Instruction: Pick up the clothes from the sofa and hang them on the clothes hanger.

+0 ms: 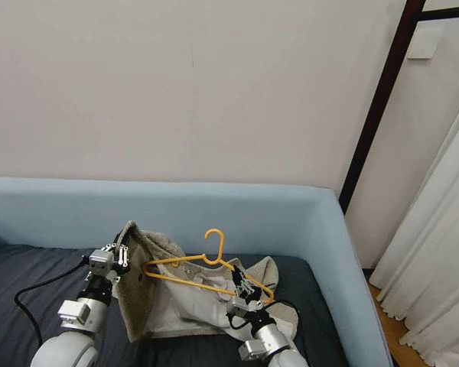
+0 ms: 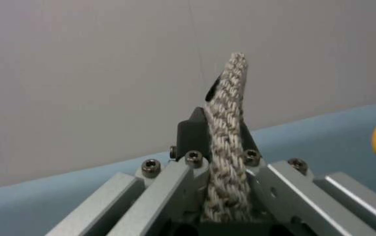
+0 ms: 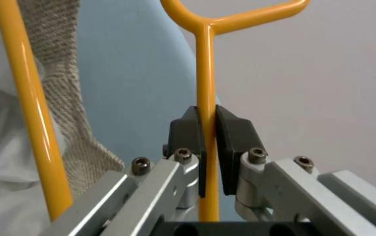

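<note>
Head view: the beige knit garment (image 1: 176,302) lies on the sofa's dark seat cushion (image 1: 30,267), towards the right end, with its left edge lifted. The orange hanger (image 1: 185,269) is held above the garment, hook upward, its left end near the lifted fabric. The left gripper (image 1: 121,256) pinches the raised knit edge; the left wrist view shows the fabric clamped between the jaws. The right gripper (image 1: 243,289) grips the hanger by its right arm near the hook; the right wrist view shows the jaws pressed together on the orange rod. A light blue backrest (image 1: 214,202) stands behind. A white curtain (image 1: 436,267) hangs to the right.
</note>
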Controlling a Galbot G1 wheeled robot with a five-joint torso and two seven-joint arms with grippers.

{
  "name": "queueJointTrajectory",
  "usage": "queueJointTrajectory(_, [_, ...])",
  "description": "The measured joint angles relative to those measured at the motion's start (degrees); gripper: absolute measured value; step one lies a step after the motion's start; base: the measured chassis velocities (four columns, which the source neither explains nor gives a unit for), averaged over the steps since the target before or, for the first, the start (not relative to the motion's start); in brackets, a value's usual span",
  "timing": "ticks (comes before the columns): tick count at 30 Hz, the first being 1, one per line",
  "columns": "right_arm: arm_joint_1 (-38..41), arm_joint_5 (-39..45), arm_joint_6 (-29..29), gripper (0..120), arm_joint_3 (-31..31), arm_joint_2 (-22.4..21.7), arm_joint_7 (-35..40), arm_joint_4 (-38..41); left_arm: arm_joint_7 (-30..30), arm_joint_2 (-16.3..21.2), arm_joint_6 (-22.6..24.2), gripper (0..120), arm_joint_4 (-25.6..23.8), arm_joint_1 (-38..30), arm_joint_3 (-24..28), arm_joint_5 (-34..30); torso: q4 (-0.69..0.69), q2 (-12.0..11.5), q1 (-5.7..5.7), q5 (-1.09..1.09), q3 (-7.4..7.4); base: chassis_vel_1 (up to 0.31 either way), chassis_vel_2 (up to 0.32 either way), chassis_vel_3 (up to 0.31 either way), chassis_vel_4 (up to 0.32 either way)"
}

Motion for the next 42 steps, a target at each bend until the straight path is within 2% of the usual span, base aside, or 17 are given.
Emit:
queueJointTrajectory(5, [3.3, 1.0, 2.7, 5, -0.9, 1.7, 0.8, -4.2, 1.3, 0.1, -0.8, 0, -0.9, 1.2, 0.6, 1.8, 0.00, 0.0, 0.00, 0.00, 0.00, 0.000, 0.000, 0.000, 0.000])
queueJointTrajectory(11, [5.7, 1.4, 4.3, 5, -3.0, 4.0, 1.6, -7.0, 3.2, -1.9, -2.9, 0, -0.5, 2.3, 2.8, 4.8, 0.00, 0.0, 0.00, 0.00, 0.00, 0.000, 0.000, 0.000, 0.000])
queueJointTrajectory(19, [7.6, 5.9, 2.6, 5, -5.0, 5.9, 2.2, -7.6, 6.1, -3.6, -6.7, 0, 0.9, 3.6, 5.3, 7.5, 0.00, 0.0, 0.00, 0.00, 0.00, 0.000, 0.000, 0.000, 0.000])
queueJointTrajectory(21, [8.2, 8.7, 1.4, 5, -5.4, 6.1, 2.4, -7.4, 7.2, -4.0, -7.9, 0, 1.5, 4.1, 5.8, 8.4, 0.00, 0.0, 0.00, 0.00, 0.00, 0.000, 0.000, 0.000, 0.000])
queueJointTrajectory(24, [9.1, 17.2, -1.6, 5, -6.5, 6.3, 3.7, -5.9, 8.7, -4.8, -10.4, 0, 3.7, 4.8, 6.7, 10.2, 0.00, 0.0, 0.00, 0.00, 0.00, 0.000, 0.000, 0.000, 0.000])
queueJointTrajectory(25, [9.1, 17.2, -1.6, 5, -6.5, 6.3, 3.7, -5.9, 8.7, -4.8, -10.4, 0, 3.7, 4.8, 6.7, 10.2, 0.00, 0.0, 0.00, 0.00, 0.00, 0.000, 0.000, 0.000, 0.000])
queueJointTrajectory(27, [9.4, 24.2, -4.3, 5, -6.8, 6.0, 5.5, -4.1, 8.8, -5.9, -12.7, 0, 6.6, 4.5, 6.7, 13.1, 0.01, 0.0, 0.00, 0.00, 0.00, 0.000, 0.000, 0.000, 0.000])
queueJointTrajectory(30, [9.2, 27.8, -5.7, 5, -6.9, 5.3, 6.3, -2.9, 7.8, -6.4, -13.1, 0, 8.0, 4.2, 6.3, 14.6, 0.00, 0.0, 0.00, 0.00, 0.00, 0.000, 0.000, 0.000, 0.000])
queueJointTrajectory(35, [7.3, 33.7, -6.8, 5, -6.6, 3.2, 8.3, -1.7, 2.2, -6.5, -11.5, 0, 10.0, 3.8, 5.0, 16.6, -0.01, 0.0, 0.00, 0.00, 0.00, 0.000, 0.000, 0.000, 0.000])
queueJointTrajectory(39, [5.5, 35.3, -7.2, 5, -6.0, 2.7, 9.1, -1.0, -1.0, -6.5, -9.6, 0, 10.2, 3.7, 4.4, 16.8, 0.00, 0.0, 0.00, 0.01, 0.00, 0.000, 0.000, 0.000, 0.000])
queueJointTrajectory(42, [5.2, 35.3, -7.2, 5, -5.9, 2.6, 9.2, -0.9, -1.3, -6.5, -9.4, 0, 10.1, 3.7, 4.4, 16.8, -0.01, 0.0, 0.00, 0.00, 0.00, 0.000, 0.000, 0.000, 0.000])
